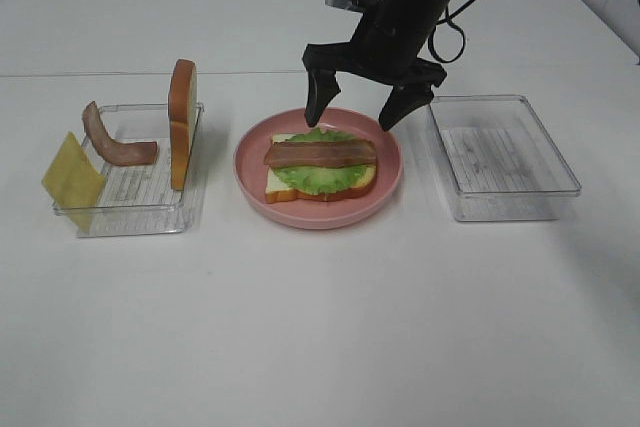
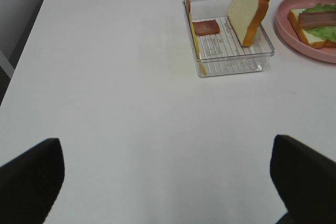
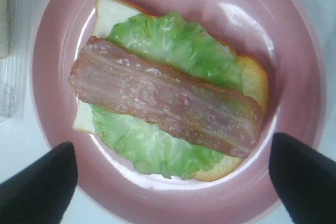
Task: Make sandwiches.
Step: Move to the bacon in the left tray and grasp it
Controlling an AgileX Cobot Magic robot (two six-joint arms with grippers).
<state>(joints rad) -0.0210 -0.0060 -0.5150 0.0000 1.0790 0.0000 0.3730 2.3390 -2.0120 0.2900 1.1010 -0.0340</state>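
- Stacking seems to be the step in hand: the half-built sandwich [image 1: 320, 169] lies in the middle of the pink plate [image 1: 250, 182], with a bread slice [image 1: 280, 183] at the bottom, a lettuce leaf [image 1: 325, 177] on it and a bacon strip [image 1: 320, 154] laid lengthwise on top.
- The layers left to add stand in the left tray [image 1: 130, 217]: a cheese square [image 1: 72, 180] leaning against its outer wall, a second bacon strip [image 1: 115, 142] curled up at the back, and an upright bread slice [image 1: 182, 122] against the wall nearest the plate.
- To do this well, I judge that the right arm should rise straight up so that neither finger catches the bacon or skews the lettuce.
- The cheese looks best taken by its raised upper edge. Any new layer should come down flat and centred, inside the crust.
- The upright bread should probably go last, released low so that the stack does not slide.
- The right end effector [image 1: 352, 122] hangs over the far side of the plate, released: its jaws spread wide, one on each side of the sandwich, gripping and touching nothing.
- The left end effector [image 2: 168, 182] is released as well, its fingers wide apart with only bare bench [image 2: 131, 103] between them, well apart from the left tray.
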